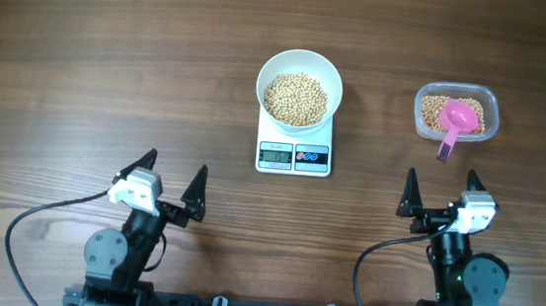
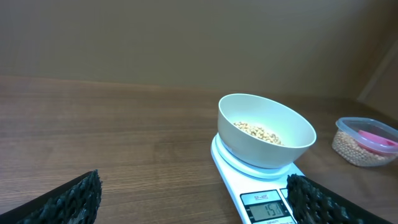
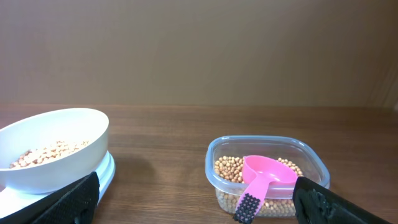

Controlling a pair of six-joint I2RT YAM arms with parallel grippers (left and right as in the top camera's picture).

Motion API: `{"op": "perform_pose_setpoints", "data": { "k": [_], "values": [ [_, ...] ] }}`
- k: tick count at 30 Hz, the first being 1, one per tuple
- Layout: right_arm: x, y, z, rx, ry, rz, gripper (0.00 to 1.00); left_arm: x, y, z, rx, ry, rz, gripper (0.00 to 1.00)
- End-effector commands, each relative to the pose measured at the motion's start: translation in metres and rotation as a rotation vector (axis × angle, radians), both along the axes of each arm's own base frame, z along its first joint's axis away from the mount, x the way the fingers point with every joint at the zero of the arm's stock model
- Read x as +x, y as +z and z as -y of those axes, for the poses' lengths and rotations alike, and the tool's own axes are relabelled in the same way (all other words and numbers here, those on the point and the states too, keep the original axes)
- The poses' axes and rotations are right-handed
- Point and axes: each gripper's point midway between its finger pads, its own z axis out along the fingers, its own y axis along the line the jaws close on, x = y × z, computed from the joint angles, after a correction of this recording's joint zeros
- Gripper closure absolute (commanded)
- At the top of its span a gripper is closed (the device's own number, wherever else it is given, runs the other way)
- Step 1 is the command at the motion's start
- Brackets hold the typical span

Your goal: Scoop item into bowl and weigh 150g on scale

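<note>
A white bowl point(image 1: 300, 86) holding tan beans point(image 1: 295, 100) stands on the small white scale point(image 1: 293, 157), whose display shows digits. The left wrist view shows the same bowl point(image 2: 266, 130), beans point(image 2: 258, 131) and scale point(image 2: 264, 202); the right wrist view catches the bowl point(image 3: 53, 148) at its left edge. A clear tub point(image 1: 456, 113) to the right holds more beans and a pink scoop point(image 1: 457, 121), also seen as tub point(image 3: 267, 175) and scoop point(image 3: 264, 180). My left gripper point(image 1: 174, 176) and right gripper point(image 1: 441, 192) both stand open and hold nothing, near the table's front edge.
Bare wooden table point(image 1: 113, 60) stretches left of the scale and between the two grippers. Black cables point(image 1: 24, 225) loop beside each arm base at the front edge. A plain wall rises behind the table in both wrist views.
</note>
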Motion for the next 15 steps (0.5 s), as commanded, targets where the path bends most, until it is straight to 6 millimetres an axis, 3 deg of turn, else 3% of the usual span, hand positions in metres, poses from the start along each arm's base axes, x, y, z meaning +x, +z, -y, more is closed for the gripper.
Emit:
{"op": "perform_pose_setpoints", "data": {
  "k": [1,11,15],
  "values": [
    [0.0,0.001,0.001,-0.006,-0.009,0.006,0.0,0.001,-0.002,-0.004,-0.001,0.017,0.0,0.0],
    [0.0,0.001,0.001,-0.006,-0.009,0.006,0.0,0.004,-0.005,-0.02,0.017,0.112,-0.007,0.0],
    [0.0,0.001,0.001,-0.006,-0.009,0.006,0.0,0.005,-0.005,-0.022,0.167,0.116,0.028,0.0]
  ]
}}
